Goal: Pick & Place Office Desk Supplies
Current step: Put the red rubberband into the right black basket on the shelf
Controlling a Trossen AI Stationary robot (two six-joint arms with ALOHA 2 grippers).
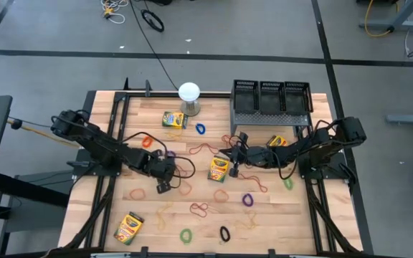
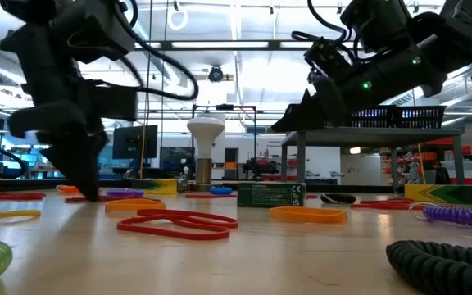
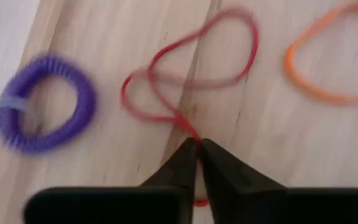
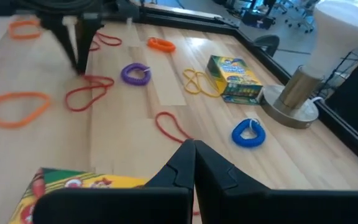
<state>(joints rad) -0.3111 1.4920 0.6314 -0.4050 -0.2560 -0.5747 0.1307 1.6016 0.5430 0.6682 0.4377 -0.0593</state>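
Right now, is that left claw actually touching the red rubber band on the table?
Touching. In the left wrist view the left gripper has its fingers pinched together on the red rubber band, whose strand runs straight in between the tips and shows again below them.

table [image 1: 278,208]: pale smooth wood planks | bins [image 1: 271,95]: black wire mesh | crayon boxes [image 1: 219,169]: glossy printed card

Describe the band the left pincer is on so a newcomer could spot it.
Start at the left pincer, down on the wooden table left of centre. Its shut tips pinch a thin red rubber band lying twisted into a figure-eight. Its neighbours differ: a thick purple coiled loop and an orange band.
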